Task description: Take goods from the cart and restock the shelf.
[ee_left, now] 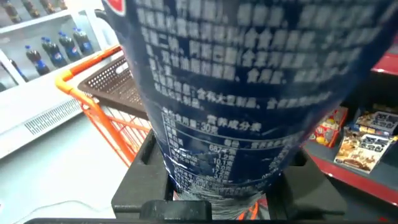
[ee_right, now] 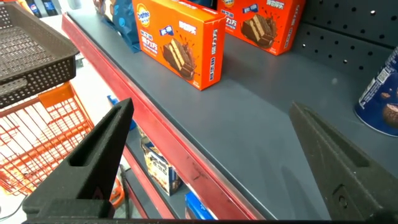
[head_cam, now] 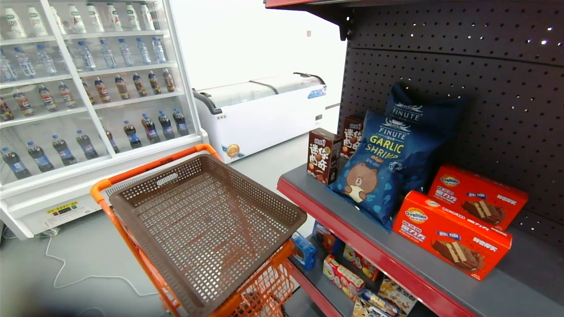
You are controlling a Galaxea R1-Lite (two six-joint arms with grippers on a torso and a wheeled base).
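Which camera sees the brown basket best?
The head view: it looks down on the whole brown basket atop the orange cart. The left wrist view catches a basket corner behind the blue can; the right wrist view, one side of the basket.

In the left wrist view the dark blue can (ee_left: pixel 236 93) runs off the top edge and hides much of the cart (ee_left: pixel 106 124) behind it. Its narrowed lower end seems pinched in the left gripper (ee_left: pixel 217 196), though the contact itself is covered. In the right wrist view a blue and white pack (ee_right: pixel 380 93) is cut by the edge, while in the head view the rear brown box (head_cam: pixel 351 136) stands half hidden behind the garlic shrimp bag (head_cam: pixel 379 171), and the goods (head_cam: pixel 343 277) under the shelf (head_cam: pixel 418 259) are mostly covered.
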